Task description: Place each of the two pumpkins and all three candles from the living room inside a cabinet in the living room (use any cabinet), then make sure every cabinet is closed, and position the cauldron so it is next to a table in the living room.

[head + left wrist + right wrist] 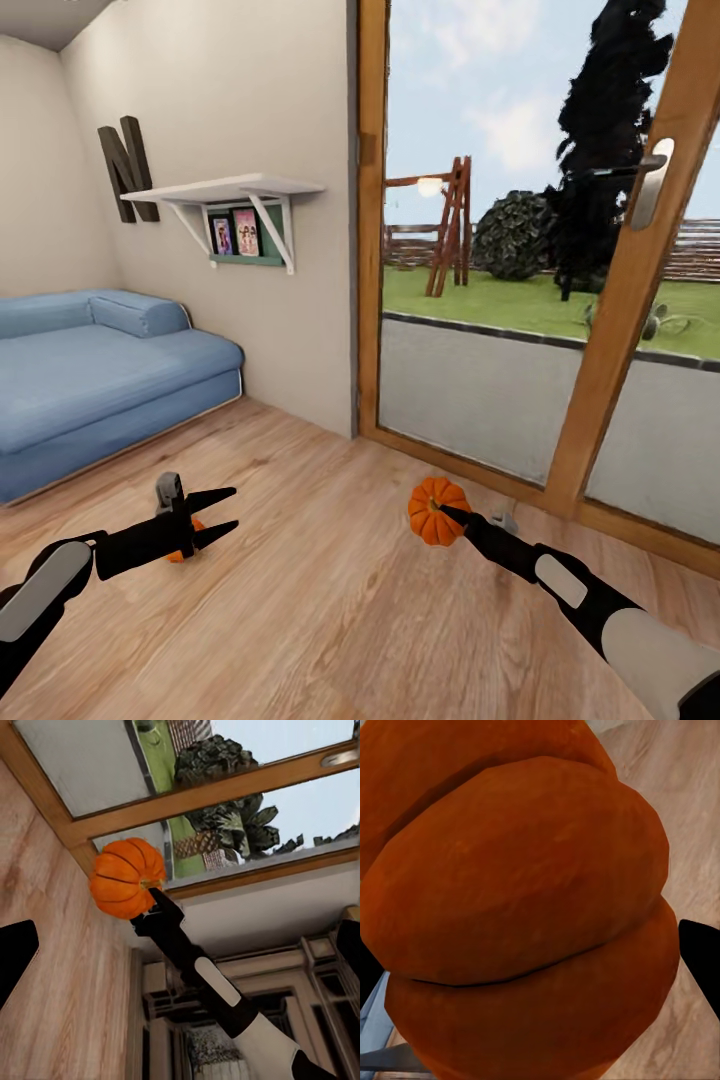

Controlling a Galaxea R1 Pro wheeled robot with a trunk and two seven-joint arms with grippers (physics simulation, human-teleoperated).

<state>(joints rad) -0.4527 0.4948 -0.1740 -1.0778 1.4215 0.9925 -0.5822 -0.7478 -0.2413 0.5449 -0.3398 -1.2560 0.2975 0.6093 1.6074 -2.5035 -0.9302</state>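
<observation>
Right fingers (452, 516) around pumpkin (432, 510)

Legible text: a single large dark letter "N" (126, 168), mounted on the pale wall (290, 330) above the blue sofa (90, 370) and just beside the white wall shelf (235, 188). Under the shelf, two small pictures (235, 238) stand in a green frame; any lettering on them is too small to read. No other labels, brands or numbers are readable.
</observation>
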